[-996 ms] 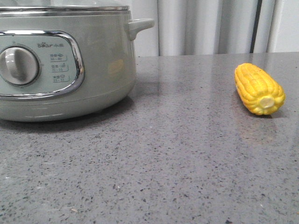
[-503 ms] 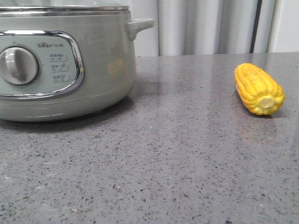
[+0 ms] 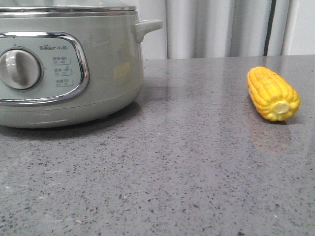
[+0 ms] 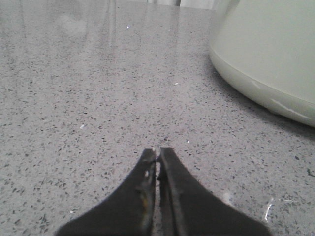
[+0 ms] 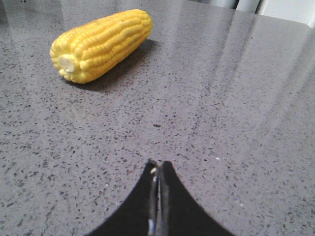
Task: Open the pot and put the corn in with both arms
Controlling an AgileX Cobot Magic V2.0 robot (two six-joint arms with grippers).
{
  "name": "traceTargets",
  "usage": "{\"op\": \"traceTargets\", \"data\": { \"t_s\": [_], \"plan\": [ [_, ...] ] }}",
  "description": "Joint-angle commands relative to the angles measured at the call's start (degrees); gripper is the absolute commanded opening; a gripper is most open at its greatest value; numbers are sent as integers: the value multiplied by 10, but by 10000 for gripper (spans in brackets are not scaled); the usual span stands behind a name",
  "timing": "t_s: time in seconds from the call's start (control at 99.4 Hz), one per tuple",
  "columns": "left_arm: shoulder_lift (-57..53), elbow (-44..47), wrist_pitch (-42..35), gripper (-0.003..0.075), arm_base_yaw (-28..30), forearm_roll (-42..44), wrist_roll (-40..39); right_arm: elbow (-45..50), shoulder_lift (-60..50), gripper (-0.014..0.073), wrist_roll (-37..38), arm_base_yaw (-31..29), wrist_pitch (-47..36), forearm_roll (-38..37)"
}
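The pale green pot (image 3: 106, 64) stands at the left of the front view with its lid on, its dial and chrome panel facing me; its wall (image 4: 268, 54) also fills one side of the left wrist view. The yellow corn (image 3: 273, 93) lies on the counter at the right, pale core end toward me, and shows again as the corn (image 5: 101, 44) in the right wrist view. My left gripper (image 4: 158, 150) is shut and holds nothing, low over the counter beside the pot. My right gripper (image 5: 157, 163) is shut and holds nothing, well short of the corn.
A grey speckled stone counter (image 3: 187, 167) carries everything. Pale curtains (image 3: 216, 27) hang behind its far edge. The pot's stubby side handle (image 3: 147, 27) sticks out toward the corn's side.
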Motion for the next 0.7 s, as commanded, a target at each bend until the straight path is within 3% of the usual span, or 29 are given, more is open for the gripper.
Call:
{"op": "traceTargets", "data": {
  "t_s": [0.0,0.111,0.443,0.593,0.664,0.694],
  "plan": [
    [-17,16,-21,-20,2,-1,0,10,-13,-71,-2,-4,-11,1],
    [-17,16,-23,-20,2,-1,0,10,-13,-71,-2,-4,-37,-21],
    [-17,16,-23,-20,2,3,0,10,-13,-71,-2,-4,-258,-24],
    [-17,16,-26,-20,2,1,0,10,-13,-71,-1,-4,-310,-15],
    [-17,16,-58,-20,2,-43,0,10,-13,-71,16,-4,-306,35],
    [-17,16,-80,-20,2,-105,-2,10,-13,-71,21,-4,-304,67]
  ]
}}
